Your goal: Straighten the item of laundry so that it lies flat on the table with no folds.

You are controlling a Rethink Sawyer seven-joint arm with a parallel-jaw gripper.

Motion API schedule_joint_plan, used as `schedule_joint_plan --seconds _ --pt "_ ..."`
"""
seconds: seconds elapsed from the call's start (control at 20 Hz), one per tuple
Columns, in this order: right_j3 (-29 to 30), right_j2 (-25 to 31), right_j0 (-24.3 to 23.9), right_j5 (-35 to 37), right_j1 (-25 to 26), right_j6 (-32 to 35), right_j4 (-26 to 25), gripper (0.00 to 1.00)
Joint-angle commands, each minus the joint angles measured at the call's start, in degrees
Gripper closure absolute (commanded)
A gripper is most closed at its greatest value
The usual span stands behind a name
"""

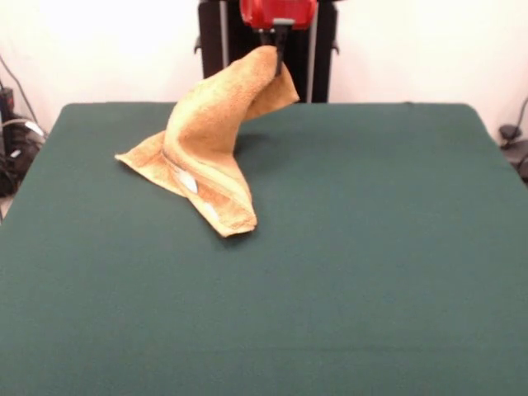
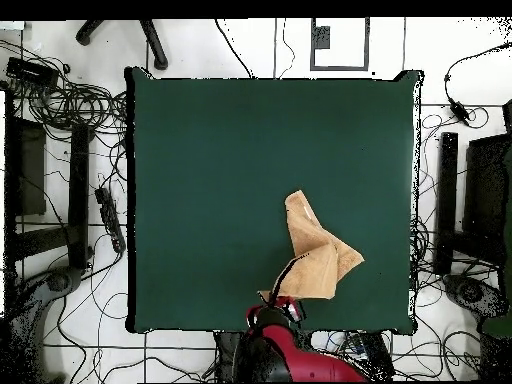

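Note:
The golden-orange towel [image 1: 210,140] is lifted by one corner, and its lower part rests folded on the dark green table [image 1: 371,247]. A woven band and a small white label [image 1: 188,183] show near its lower edge. My gripper [image 1: 276,54] comes down from the top of the front view and is shut on the towel's raised corner. In the overhead view the towel [image 2: 315,250] lies near the table's [image 2: 200,180] robot-side edge, right of centre, with my gripper [image 2: 280,295] at its lower left corner.
The robot's black pedestal [image 1: 214,49] stands behind the table's far edge. Cables and black equipment [image 2: 60,200] lie on the floor around the table. The rest of the cloth to the left and far side in the overhead view is bare.

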Motion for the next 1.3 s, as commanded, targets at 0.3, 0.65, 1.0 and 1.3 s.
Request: schedule_joint_plan --seconds 0.3,0.65,1.0,1.3 --pt "5.24 -0.98 6.29 -12.96 8.58 23.09 8.76 1.00" --pt "5.28 -2.28 9.00 -17.33 11.39 25.40 10.29 1.00" --pt "5.80 -3.08 11.24 -14.99 10.06 26.69 11.53 1.00" --pt "6.04 -3.08 12.55 -14.33 9.78 27.76 12.45 1.00"
